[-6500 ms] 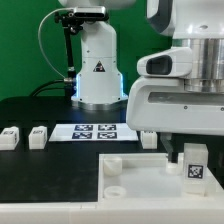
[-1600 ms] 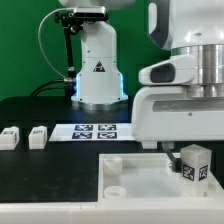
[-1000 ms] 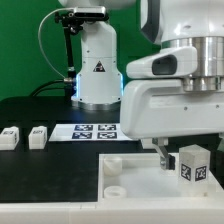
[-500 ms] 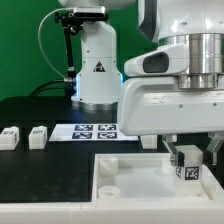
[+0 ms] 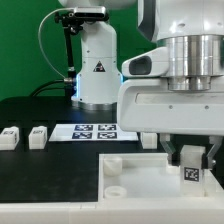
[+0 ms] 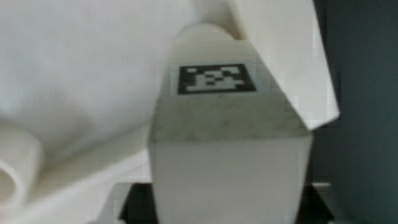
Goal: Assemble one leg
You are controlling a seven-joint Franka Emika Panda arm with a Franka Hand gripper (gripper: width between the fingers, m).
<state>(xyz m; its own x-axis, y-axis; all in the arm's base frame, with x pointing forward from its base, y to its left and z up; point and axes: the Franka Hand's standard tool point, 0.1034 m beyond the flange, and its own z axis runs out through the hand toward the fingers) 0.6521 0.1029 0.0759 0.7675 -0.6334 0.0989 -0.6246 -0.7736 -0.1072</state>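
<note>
- My arm comes down from above at the exterior view's right, its bulky white wrist filling that side, with my pincer (image 5: pixel 192 157) pointing straight down over the large white square plastic tray-like part (image 5: pixel 140 176).
- My pincer is narrowed around a small white plastic leg post (image 5: pixel 193 170) with a black-and-white tag; the fingers (image 5: pixel 175 156) press its sides.
- The held leg stands upright over the tray's corner at the exterior view's right; whether it touches the tray I cannot tell.
- In the wrist view, the tagged leg (image 6: pixel 226 130) fills the middle of the frame.
- I count three loose white legs on the black desk (image 5: pixel 50 165): two (image 5: pixel 10 138) (image 5: pixel 37 137) at the exterior view's left, and one (image 5: pixel 148 139) behind the tray.
- One marker board (image 5: pixel 95 131) lies flat beyond the tray.
</note>
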